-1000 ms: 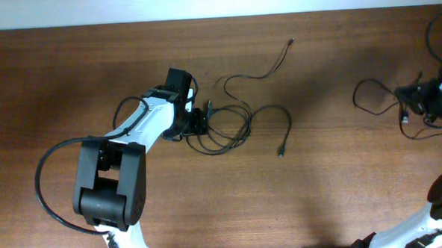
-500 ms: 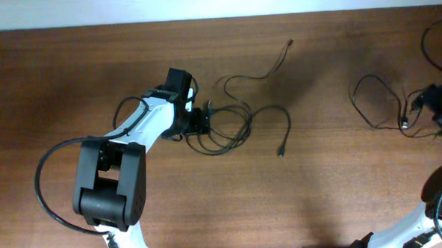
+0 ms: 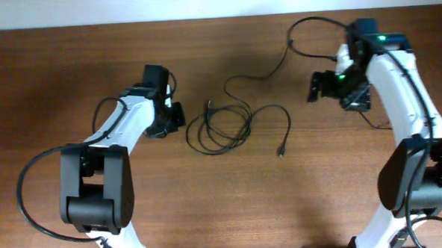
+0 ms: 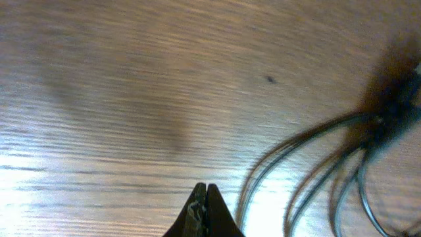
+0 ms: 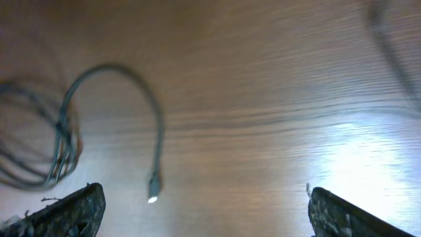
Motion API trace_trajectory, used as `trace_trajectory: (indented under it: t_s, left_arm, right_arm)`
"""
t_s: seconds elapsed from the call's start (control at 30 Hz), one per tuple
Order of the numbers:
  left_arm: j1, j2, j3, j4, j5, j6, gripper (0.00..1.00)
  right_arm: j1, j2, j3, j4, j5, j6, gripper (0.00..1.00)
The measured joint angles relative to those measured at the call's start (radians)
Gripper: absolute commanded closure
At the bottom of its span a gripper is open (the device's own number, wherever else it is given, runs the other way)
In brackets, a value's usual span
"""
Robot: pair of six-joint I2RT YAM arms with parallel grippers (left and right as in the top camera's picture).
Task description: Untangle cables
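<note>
Open the left gripper [image 3: 176,115] first, now pinched shut on nothing just left of the cables [image 3: 223,128], which lie loosely coiled in the middle. Take one outer strand, not the bundle, and hold it firm. Leave the free plug end [image 3: 281,151], right of the coil, for the right gripper [image 3: 313,86] — spread wide and empty beyond it. Lower there, then draw away slowly.

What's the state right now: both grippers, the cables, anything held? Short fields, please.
left gripper: shut, empty, just left of the cables
right gripper: open, empty, well to the right of the cables
cables: tangled loose loops lying on the table
plug: free end, lying right of the loops
held: nothing, by either gripper
</note>
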Motion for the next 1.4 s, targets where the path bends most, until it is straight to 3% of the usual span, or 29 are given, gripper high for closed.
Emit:
trace_trajectory:
  t_s: [0.27,0.43,0.5,0.57,0.67,0.73,0.8,0.87,0.9,0.97,1.0,1.03,1.1,1.23,1.3,1.4]
  left_arm:
    - [0.119,0.0,-0.019,-0.019,0.0,-0.188,0.98]
    - [0.138,0.0,-0.026,-0.019,0.0,-0.237,0.97]
    - [0.137,0.0,-0.026,-0.019,0.0,-0.24,0.97]
    - [0.137,0.0,-0.028,-0.019,0.0,-0.241,0.96]
    - [0.137,0.0,-0.029,-0.019,0.0,-0.241,0.96]
    - [0.137,0.0,-0.029,-0.02,0.0,-0.241,0.94]
    - [0.137,0.0,-0.029,-0.021,0.0,-0.244,0.93]
    - [0.137,0.0,-0.03,-0.012,0.022,-0.231,0.83]
    - [0.137,0.0,-0.031,0.01,0.055,-0.198,0.73]
    - [0.133,0.0,-0.031,0.05,0.153,-0.084,0.52]
    - [0.126,0.0,-0.031,0.067,0.199,-0.041,0.5]
    - [0.116,0.0,-0.031,0.072,0.249,0.011,0.49]
    - [0.077,0.0,-0.031,0.072,0.279,0.05,0.48]
    - [-0.027,0.0,-0.031,0.06,0.257,0.087,0.52]
    - [-0.056,0.0,-0.031,0.062,0.222,0.083,0.4]
    - [-0.075,0.0,-0.031,0.074,0.19,0.076,0.38]
  right_arm:
    - [0.325,0.0,0.0,0.051,-0.022,0.0,0.01]
    - [0.462,0.0,-0.002,0.118,-0.029,0.0,0.0]
    - [0.497,0.0,-0.011,0.192,-0.029,0.0,0.07]
    - [0.559,-0.001,-0.061,0.294,-0.029,0.0,0.27]
    - [0.583,-0.003,-0.176,0.503,-0.029,-0.004,0.92]
    - [0.585,-0.003,-0.248,0.616,-0.029,-0.003,0.96]
    - [0.585,-0.002,-0.342,0.717,-0.021,0.006,0.96]
    - [0.584,-0.002,-0.381,0.734,0.043,0.061,0.96]
    - [0.578,-0.002,-0.388,0.736,0.076,0.108,0.75]
    - [0.546,-0.002,-0.39,0.738,0.104,0.178,0.67]
    - [0.517,-0.002,-0.391,0.74,0.105,0.206,0.47]
    - [0.488,-0.002,-0.391,0.74,0.104,0.224,0.41]
    - [0.449,-0.002,-0.392,0.74,0.093,0.242,0.18]
    - [0.439,-0.002,-0.393,0.739,0.074,0.252,0.13]
    - [0.439,-0.002,-0.394,0.722,0.065,0.252,0.08]
    - [0.422,-0.002,-0.396,0.667,0.054,0.273,0.04]
